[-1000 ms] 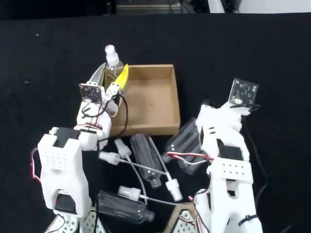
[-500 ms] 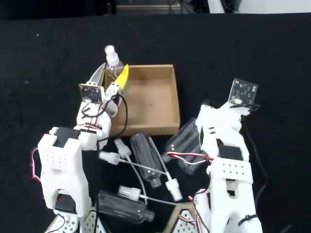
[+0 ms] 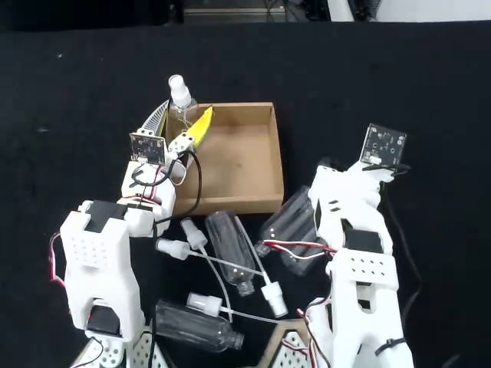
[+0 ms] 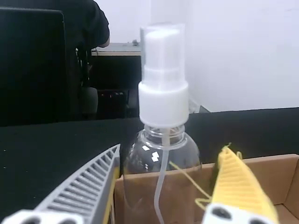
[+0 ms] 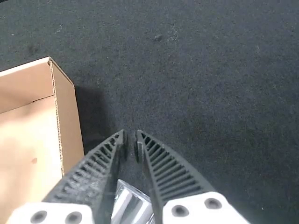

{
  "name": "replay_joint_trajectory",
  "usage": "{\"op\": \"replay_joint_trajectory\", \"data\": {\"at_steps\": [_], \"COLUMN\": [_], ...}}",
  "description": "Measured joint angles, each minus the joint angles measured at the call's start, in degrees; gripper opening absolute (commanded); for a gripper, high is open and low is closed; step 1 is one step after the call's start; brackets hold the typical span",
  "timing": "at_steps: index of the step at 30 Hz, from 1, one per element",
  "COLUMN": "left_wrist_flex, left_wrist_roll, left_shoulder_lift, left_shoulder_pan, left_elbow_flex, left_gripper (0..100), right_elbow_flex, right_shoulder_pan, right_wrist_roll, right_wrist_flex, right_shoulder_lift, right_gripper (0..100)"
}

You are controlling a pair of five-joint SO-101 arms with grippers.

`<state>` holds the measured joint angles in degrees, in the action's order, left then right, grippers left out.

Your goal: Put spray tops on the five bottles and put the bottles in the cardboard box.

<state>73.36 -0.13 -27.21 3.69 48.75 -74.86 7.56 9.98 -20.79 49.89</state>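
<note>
Left tool [image 3: 188,109] sat wide around the upright clear plastic bottle with white spray top [image 4: 161,175] — at the brown cardboard box [image 3: 274,157] corner. Right tool [image 5: 131,136] was nearly closed, empty.

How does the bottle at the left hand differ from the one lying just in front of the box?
The bottle at the left hand stands upright between that left hand's fingers, with a spray top on. The bottle in front of the cardboard box lies on its side, uncapped. Both are clear plastic, near the cardboard box.
</note>
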Motion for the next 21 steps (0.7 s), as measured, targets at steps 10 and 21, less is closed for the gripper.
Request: {"op": "replay_joint_trajectory", "data": {"at_steps": [10, 21], "left_wrist_flex": [0.2, -6.5], "left_wrist_roll": [0.0, 0.0], "left_shoulder_lift": [0.0, 11.5], "left_shoulder_pan": [0.1, 0.1], "left_elbow_flex": [0.0, 6.0], "left_gripper": [31, 31], "right_elbow_flex": [0.0, 0.0], "right_shoulder_pan": [0.0, 0.0], "right_wrist_roll": [0.0, 0.0], "right_wrist_flex": [0.0, 0.0], "right_shoulder_lift": [0.0, 0.0], "right_gripper": [2.1, 2.1]}}
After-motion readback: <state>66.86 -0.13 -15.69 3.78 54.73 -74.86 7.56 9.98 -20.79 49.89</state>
